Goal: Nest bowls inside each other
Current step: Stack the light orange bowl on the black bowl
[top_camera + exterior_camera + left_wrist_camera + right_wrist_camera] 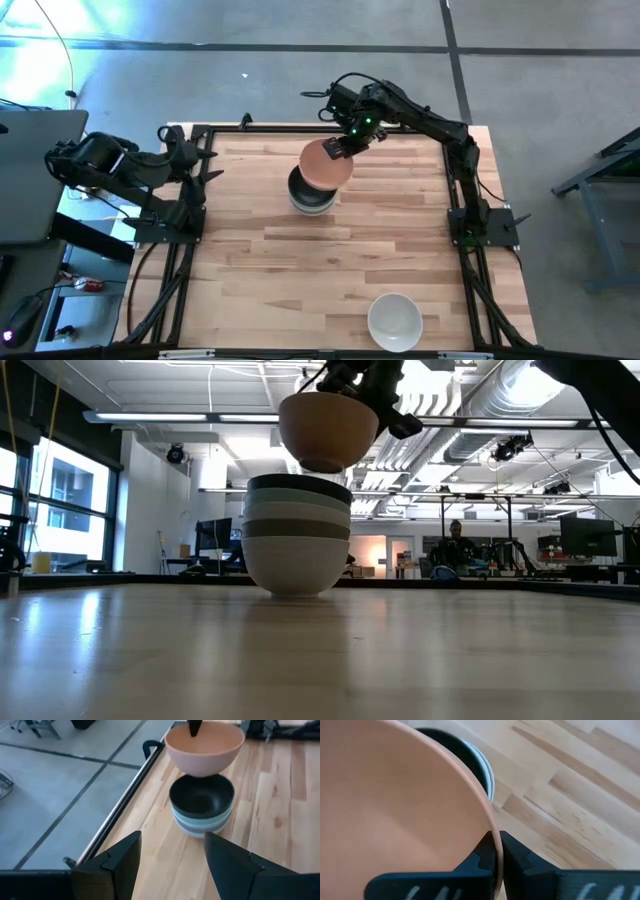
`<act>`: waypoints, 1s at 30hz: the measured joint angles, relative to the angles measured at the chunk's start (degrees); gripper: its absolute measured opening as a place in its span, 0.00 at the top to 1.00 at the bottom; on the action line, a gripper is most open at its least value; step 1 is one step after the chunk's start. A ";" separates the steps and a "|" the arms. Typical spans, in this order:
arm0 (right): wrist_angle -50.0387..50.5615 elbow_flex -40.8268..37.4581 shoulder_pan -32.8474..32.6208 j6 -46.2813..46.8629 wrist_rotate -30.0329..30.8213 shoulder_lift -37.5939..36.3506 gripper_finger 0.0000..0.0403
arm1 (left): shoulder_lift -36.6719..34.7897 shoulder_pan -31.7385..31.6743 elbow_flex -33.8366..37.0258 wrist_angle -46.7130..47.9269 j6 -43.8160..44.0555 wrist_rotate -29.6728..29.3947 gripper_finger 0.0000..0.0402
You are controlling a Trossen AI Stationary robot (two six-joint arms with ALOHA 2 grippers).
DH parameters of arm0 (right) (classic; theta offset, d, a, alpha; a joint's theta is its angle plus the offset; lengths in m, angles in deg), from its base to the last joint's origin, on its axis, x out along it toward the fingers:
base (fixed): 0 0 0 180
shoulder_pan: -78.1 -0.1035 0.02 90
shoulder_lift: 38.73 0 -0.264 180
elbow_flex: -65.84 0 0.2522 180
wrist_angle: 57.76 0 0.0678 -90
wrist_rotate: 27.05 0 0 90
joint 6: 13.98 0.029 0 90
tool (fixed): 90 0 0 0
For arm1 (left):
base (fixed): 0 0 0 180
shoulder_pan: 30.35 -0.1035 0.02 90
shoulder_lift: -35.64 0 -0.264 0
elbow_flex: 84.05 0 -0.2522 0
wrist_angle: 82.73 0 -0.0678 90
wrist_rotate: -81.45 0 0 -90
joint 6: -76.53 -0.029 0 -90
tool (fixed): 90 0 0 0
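Observation:
A peach-orange bowl (325, 163) hangs in the air over a stack of nested bowls (312, 195) near the table's far middle. In the low view the stack (297, 535) shows a black bowl on top, then pale mint, grey-olive and white below; its white bottom bowl rests on the table. My right gripper (496, 851) is shut on the peach bowl (328, 428). A single white bowl (394, 320) sits upright near the table's near edge. My left gripper (172, 855) is open at the table's far left corner, touching nothing. My right gripper pinches the peach bowl's rim (492, 837) on its far-right side, one finger inside the bowl and one outside, coming from above and the far right. The bowl is lifted clear, roughly upright, just above the black top bowl (202, 796) of the stack.
Bare wood lies between the stack and the lone white bowl. A black frame (180, 215) runs along the table's edges, with the arm bases on the left and right sides. A person (457, 545) sits far off in the room beyond the table.

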 joint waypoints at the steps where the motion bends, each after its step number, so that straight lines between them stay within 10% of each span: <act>1: -0.38 0.00 0.02 0.32 0.06 0.00 1.00 | -0.45 -0.01 0.57 -0.98 -0.48 -0.04 0.49; 30: -5.58 0.02 -2.60 -0.90 -1.09 8.70 1.00 | -3.53 0.02 2.74 -5.50 -0.84 1.11 0.49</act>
